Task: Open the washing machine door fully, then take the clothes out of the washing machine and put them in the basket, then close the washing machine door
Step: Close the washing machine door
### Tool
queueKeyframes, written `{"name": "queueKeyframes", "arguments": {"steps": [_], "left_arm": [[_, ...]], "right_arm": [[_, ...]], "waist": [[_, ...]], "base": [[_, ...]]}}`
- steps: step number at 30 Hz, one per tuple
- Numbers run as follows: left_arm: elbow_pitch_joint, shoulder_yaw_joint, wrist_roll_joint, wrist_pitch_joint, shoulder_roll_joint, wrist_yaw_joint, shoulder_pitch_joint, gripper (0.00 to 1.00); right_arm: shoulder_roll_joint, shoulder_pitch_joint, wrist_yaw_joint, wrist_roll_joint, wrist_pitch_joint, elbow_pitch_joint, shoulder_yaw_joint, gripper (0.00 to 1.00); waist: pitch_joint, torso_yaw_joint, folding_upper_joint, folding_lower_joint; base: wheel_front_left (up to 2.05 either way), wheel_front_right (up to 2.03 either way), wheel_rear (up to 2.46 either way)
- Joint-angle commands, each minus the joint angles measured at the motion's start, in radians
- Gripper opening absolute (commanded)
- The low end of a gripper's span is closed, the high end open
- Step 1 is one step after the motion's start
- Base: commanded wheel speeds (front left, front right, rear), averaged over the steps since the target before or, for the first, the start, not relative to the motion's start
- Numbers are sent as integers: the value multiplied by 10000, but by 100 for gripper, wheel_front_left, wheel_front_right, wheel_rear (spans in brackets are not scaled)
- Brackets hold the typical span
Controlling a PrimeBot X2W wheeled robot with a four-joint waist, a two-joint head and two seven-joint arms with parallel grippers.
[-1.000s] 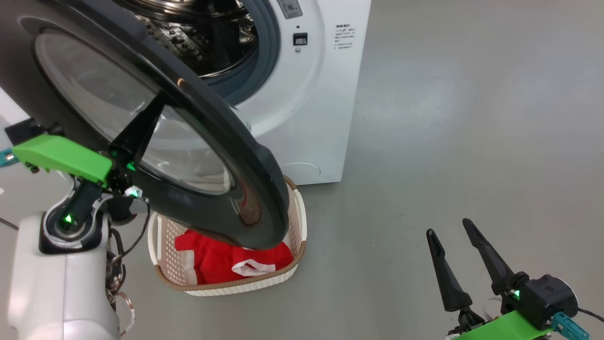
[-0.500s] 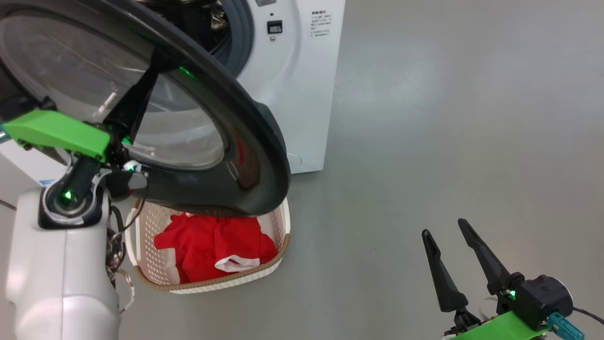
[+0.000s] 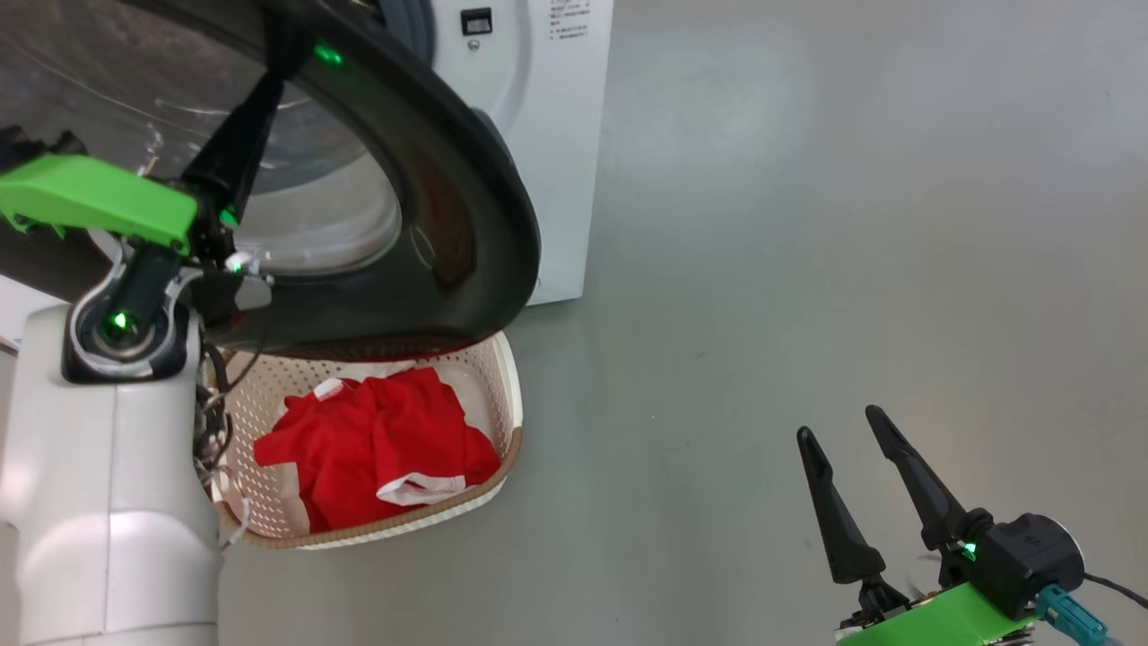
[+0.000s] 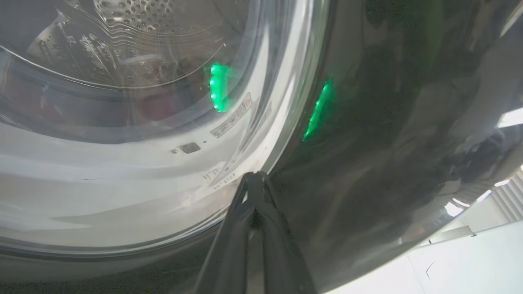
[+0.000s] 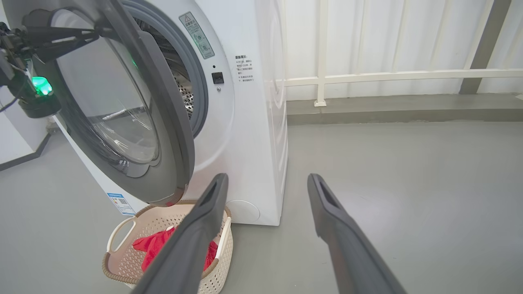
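The washing machine (image 3: 547,135) (image 5: 249,134) stands at the upper left. Its black-rimmed door (image 3: 466,206) (image 5: 163,102) is partly open and hangs over the basket. My left gripper (image 3: 273,54) (image 4: 254,175) is shut, and its fingertips rest against the door's outer face where glass meets rim (image 4: 388,122). The cream basket (image 3: 404,520) (image 5: 122,261) sits on the floor below the door, with the red clothes (image 3: 377,449) (image 5: 151,245) lying inside it. My right gripper (image 3: 836,422) (image 5: 266,177) hovers open and empty over the floor at the lower right.
Grey floor (image 3: 807,224) stretches to the right of the machine. A white railing (image 5: 367,75) and a low kerb run along the back wall. A blue label (image 5: 120,202) shows low on the machine's front. My pale left forearm (image 3: 108,502) stands beside the basket.
The head camera has shifted, sliding the scene left and up. The door has swung closer to the machine's front, with my left gripper still against it. My right gripper has hardly moved.
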Motion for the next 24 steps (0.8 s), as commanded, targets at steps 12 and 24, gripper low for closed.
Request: {"name": "queueKeyframes", "arguments": {"steps": [12, 24], "left_arm": [[288, -60, 136, -215, 323, -402, -1255, 0], [714, -155, 164, -402, 492, -476, -1718, 0]], "right_arm": [[-85, -605, 63, 164, -199, -175, 301, 100], [-85, -778, 63, 257, -271, -5, 411, 100]], "waist": [[514, -401, -1, 0], [730, -751, -1, 0]], "base": [[0, 0, 0], [0, 0, 0]]}}
